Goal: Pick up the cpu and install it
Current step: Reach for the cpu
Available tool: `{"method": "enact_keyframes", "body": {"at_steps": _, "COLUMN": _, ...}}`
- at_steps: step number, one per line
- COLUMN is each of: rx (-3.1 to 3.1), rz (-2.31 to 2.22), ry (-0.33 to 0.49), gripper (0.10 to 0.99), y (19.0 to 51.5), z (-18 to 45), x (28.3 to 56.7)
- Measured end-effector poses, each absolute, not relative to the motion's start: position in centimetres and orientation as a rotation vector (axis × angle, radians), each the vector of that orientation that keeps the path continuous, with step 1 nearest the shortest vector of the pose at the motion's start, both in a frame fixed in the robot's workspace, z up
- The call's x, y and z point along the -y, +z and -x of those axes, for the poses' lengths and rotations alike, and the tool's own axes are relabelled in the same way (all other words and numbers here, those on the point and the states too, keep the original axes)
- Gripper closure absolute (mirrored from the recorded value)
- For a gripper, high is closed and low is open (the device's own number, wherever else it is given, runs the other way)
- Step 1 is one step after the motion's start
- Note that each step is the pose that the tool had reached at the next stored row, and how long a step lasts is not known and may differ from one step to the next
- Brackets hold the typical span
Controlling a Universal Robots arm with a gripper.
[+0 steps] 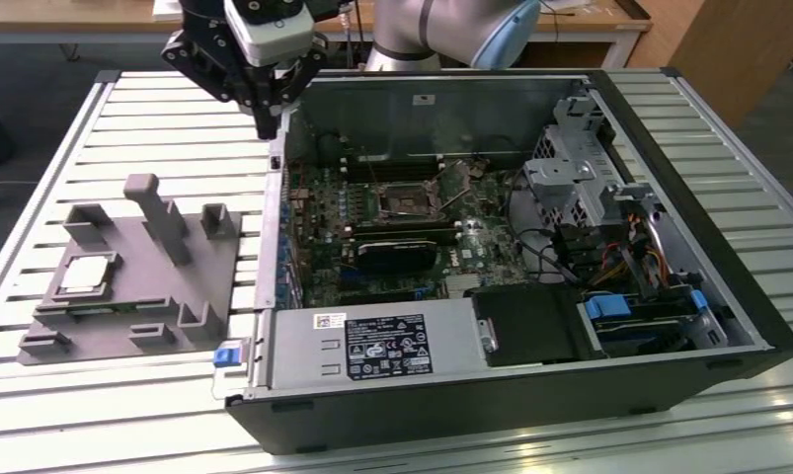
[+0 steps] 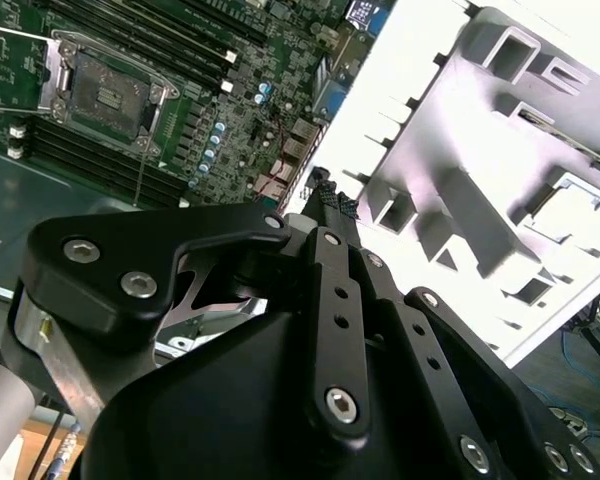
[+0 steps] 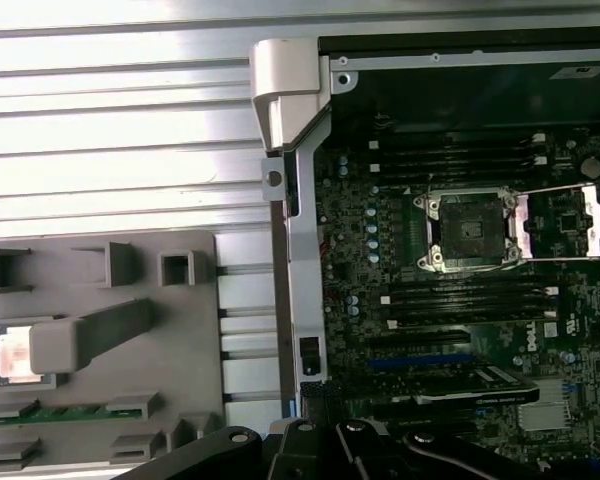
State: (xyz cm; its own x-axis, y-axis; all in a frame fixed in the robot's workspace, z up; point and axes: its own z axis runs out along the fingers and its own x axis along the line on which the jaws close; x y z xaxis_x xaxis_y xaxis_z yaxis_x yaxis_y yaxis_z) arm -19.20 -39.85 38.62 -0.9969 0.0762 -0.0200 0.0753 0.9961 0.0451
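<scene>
Gripper (image 1: 267, 120) is hovering over the tabletop (image 1: 159, 128) toward its far edge, just outside the side wall of the open computer case (image 1: 502, 395). Its fingers are clenching together with the tips meeting and nothing between them. The cpu (image 1: 87, 275) is lying flat in a recess of the grey fixture (image 1: 146, 301), by the fixture's edge on the exterior view's left and well apart from the gripper, while the motherboard socket (image 1: 407, 200) inside the case is sitting with its metal frame swung open.
</scene>
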Motion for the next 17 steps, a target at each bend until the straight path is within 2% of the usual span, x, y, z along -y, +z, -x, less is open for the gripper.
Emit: {"method": "enact_keyframes", "body": {"at_steps": 17, "rx": -3.117, "rz": -0.118, "ry": 0.069, "gripper": 0.98, "y": 38.61, "z": 19.63, "x": 39.84}}
